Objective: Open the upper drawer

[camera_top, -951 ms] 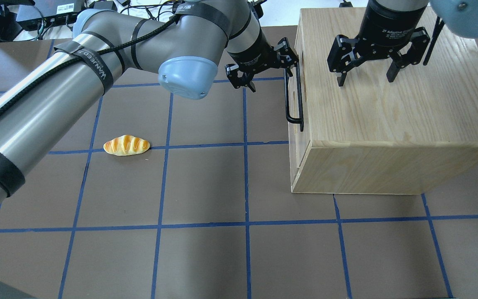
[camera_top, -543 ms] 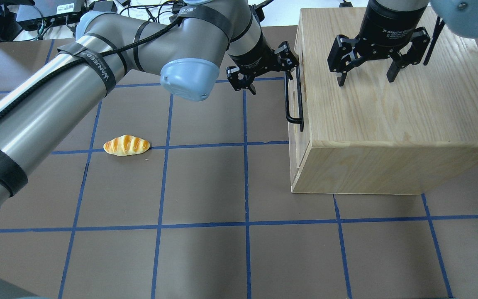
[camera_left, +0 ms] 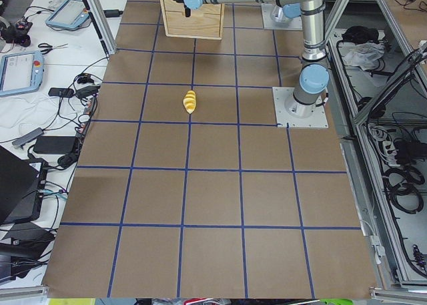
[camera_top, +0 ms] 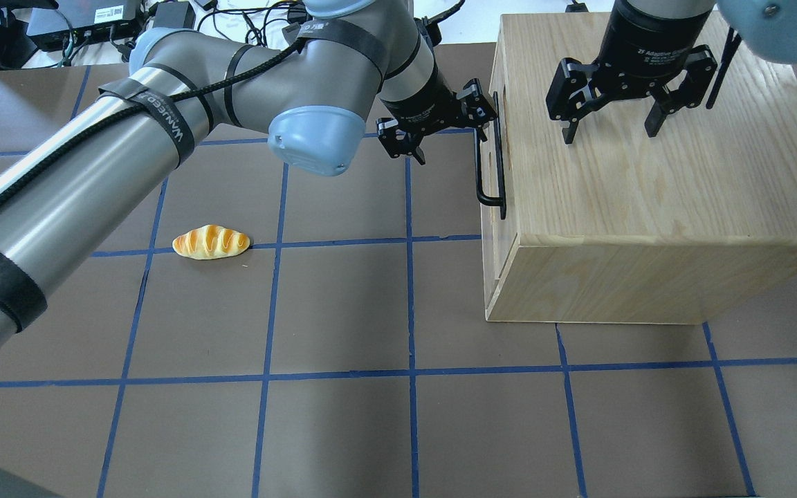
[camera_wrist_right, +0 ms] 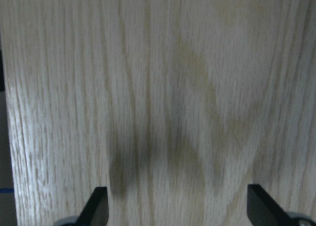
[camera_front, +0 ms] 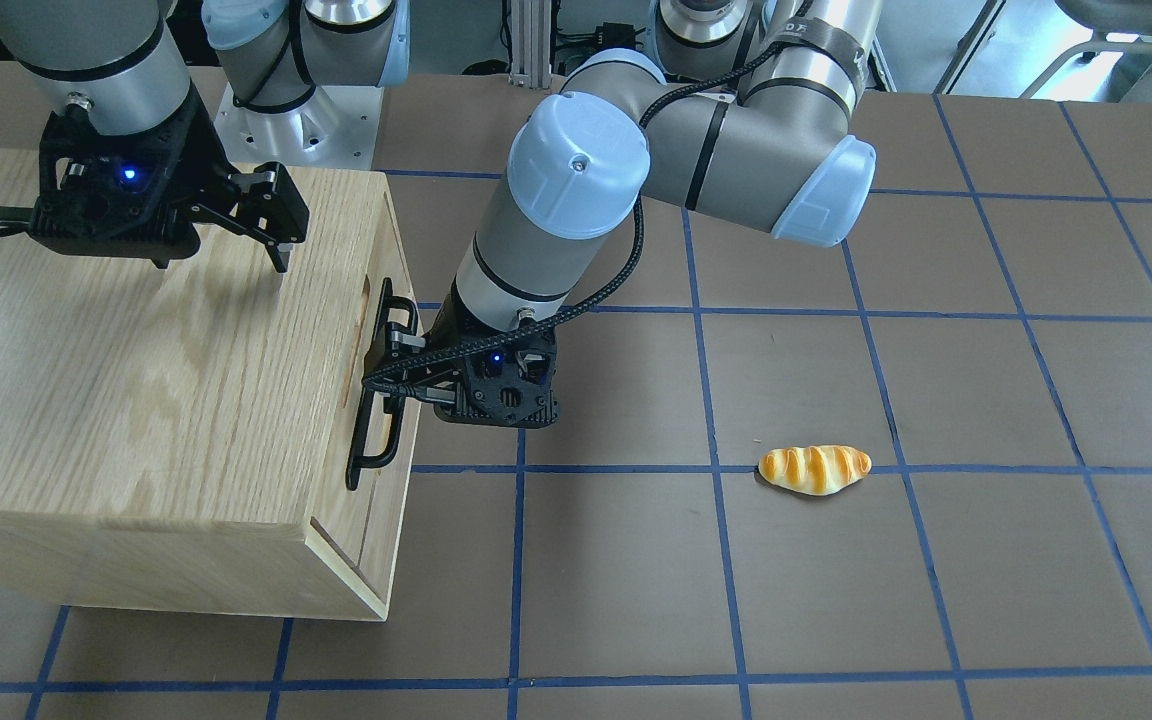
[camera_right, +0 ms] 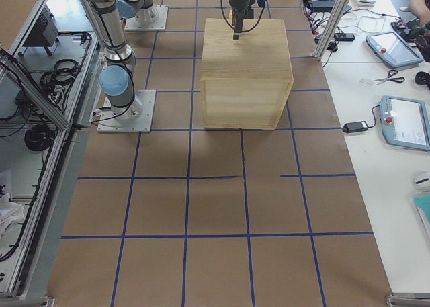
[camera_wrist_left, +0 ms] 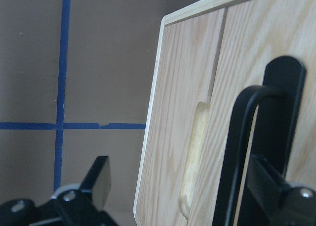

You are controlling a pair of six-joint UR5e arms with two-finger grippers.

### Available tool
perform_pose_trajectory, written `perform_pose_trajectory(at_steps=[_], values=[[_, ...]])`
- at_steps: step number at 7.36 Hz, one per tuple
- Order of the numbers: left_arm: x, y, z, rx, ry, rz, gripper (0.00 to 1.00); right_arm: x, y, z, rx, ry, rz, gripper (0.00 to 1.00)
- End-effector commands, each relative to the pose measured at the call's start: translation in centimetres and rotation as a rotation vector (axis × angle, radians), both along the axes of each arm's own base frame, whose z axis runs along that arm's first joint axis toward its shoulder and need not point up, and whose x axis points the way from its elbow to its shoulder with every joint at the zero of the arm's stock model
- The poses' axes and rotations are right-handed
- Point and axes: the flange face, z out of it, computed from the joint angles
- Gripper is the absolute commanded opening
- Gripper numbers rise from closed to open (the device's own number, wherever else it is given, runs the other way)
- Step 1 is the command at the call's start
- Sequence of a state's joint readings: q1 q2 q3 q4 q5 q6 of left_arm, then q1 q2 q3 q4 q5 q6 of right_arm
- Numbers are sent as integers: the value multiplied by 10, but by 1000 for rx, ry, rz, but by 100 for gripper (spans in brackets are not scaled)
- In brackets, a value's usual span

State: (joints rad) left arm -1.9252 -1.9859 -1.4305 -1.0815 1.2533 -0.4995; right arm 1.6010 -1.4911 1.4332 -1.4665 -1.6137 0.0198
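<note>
Left pincer [camera_top: 454,146] agape, straddling handle [camera_top: 492,169] end | upper drawer [camera_wrist_left: 276,38] flush

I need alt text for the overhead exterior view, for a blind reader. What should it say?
The left claw, open, straddles one end of the black bar handle on the shut upper drawer of an oak cabinet. The right claw, also open, is over the cabinet top; a bread roll lies on the brown table.
</note>
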Motion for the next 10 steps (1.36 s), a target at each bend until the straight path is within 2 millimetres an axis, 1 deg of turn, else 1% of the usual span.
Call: perform_pose_trajectory(at_steps=[1, 2, 4, 5, 6, 8, 9, 10], values=[[4, 0, -2, -31, -44, -45, 100, 0, 0, 0, 0, 0, 0, 100], [9, -1, -3, -59, -94, -86, 100, 0, 0, 0, 0, 0, 0, 100], [15, 2, 11, -82, -98, -103, 100, -1, 0, -1, 1, 0, 0, 100], [27, -5, 10, -94, -111, -117, 100, 0, 0, 0, 0, 0, 0, 100], [46, -15, 9, -102, -139, -123, 100, -1, 0, 0, 0, 0, 0, 100], [61, -21, 14, -114, -142, -123, 100, 0, 0, 0, 0, 0, 0, 100], [76, -27, 17, -109, -144, -99, 100, 0, 0, 0, 0, 0, 2, 100], [93, -31, 20, -104, -154, -117, 100, 0, 0, 0, 0, 0, 0, 100]])
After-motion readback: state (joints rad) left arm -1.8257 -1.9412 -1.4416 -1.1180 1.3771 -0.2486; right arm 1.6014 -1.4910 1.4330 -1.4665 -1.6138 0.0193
